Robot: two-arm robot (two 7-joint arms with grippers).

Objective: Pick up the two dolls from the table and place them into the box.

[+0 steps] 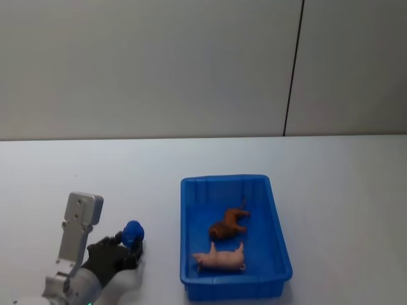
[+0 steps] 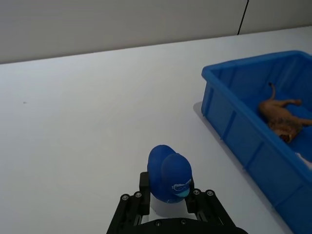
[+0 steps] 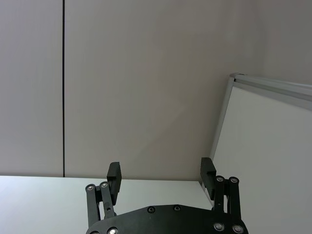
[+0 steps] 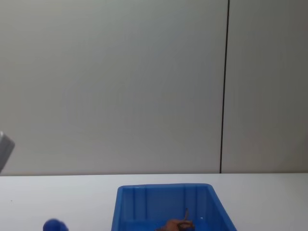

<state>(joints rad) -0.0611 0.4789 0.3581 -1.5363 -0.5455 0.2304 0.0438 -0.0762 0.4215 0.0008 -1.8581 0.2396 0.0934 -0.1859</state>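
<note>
The blue box [image 1: 224, 181] stands on the white table [image 1: 331, 165], right of my left arm. Inside it lie two dolls: a reddish-brown one [image 1: 229, 222] on its side and a pale pink one [image 1: 220, 258] nearer the front wall. My left gripper [image 1: 130, 244] is low over the table to the left of the box, shut on a small round blue toy [image 1: 133, 233]. In the left wrist view the blue toy [image 2: 169, 173] sits between the fingers, with the box [image 2: 243, 131] and the brown doll [image 2: 282, 114] beyond. My right gripper [image 3: 162, 171] is open, with nothing between its fingers, facing the wall.
Grey wall panels rise behind the table. A framed white board [image 3: 268, 141] stands beside the right gripper. The chest view has the box [image 4: 163, 188] at centre bottom and the blue toy [image 4: 54, 225] at lower left.
</note>
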